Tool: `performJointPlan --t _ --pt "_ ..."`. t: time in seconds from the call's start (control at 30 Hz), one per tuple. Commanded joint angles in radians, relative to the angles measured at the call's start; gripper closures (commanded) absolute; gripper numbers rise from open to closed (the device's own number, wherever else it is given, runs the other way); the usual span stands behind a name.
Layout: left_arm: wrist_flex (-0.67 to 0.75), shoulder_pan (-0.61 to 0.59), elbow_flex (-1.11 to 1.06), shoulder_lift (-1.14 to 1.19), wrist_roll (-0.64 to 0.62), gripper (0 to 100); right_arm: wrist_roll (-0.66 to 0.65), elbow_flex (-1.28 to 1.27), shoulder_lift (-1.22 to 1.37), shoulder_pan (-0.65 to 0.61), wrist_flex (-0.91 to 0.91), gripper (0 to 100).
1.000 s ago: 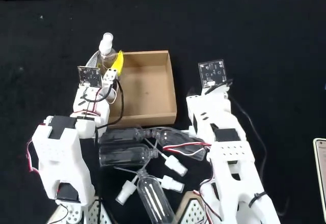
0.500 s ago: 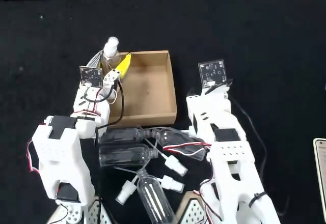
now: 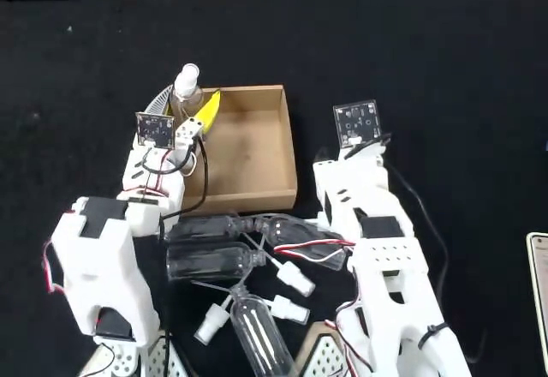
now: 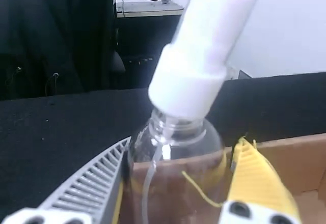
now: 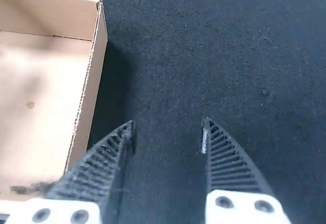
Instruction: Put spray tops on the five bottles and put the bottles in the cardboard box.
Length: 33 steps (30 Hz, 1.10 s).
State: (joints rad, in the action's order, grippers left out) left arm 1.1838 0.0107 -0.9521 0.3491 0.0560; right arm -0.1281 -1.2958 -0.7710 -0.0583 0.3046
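**Q:** Fig. 1, lower frame first: what lay nearest?

**A:** Four uncapped bottles [image 3: 210,261] lay on their sides at the lower centre of the high view, with loose spray tops [image 3: 295,278] among them. My right gripper [image 5: 168,132] hung over the table [image 5: 229,56] just right of the cardboard box [image 3: 248,197], fingers spread, holding nothing.

**Q:** And farther up?

**A:** My left gripper [image 3: 187,103] had opened around the capped bottle [image 4: 173,178] at the box's upper-left corner. Over the preceding second it had shifted rightward, bringing the yellow finger [image 3: 208,110] across the box's left wall. I judged the first drop-in close, with four bottles outstanding.

**Q:** Orientation?

**A:** Long axis near upright, spray top [image 4: 204,46] uppermost, leaning toward the upper right of the left wrist view.
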Motion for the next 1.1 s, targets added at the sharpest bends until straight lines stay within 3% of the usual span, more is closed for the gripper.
performJointPlan --t 0.0,0.1,0.37,0.5,0.73,0.8,1.07 --pt "0.018 -0.008 -0.036 -0.187 0.008 72 0.003 0.004 -0.035 0.018 -0.028 81.2" --pt "-0.014 -0.002 -0.087 -0.304 0.008 72 0.003 0.004 -0.035 0.018 -0.028 81.2" --pt "-0.402 0.013 -0.117 -0.647 0.000 72 0.003 -0.012 -0.035 0.018 -0.057 81.2" --pt "-0.687 0.018 -0.073 -0.839 0.000 72 0.003 -0.036 -0.035 0.018 -0.098 81.2" --pt "-1.313 0.010 0.107 -1.062 0.000 72 0.003 -0.038 -0.035 0.018 -0.101 81.2" --pt "-1.419 0.007 0.133 -1.091 0.000 72 0.003 -0.038 -0.035 0.018 -0.101 81.2" --pt "-1.714 -0.087 0.117 -1.131 0.006 98 0.003 -0.038 -0.035 0.018 -0.101 81.2"
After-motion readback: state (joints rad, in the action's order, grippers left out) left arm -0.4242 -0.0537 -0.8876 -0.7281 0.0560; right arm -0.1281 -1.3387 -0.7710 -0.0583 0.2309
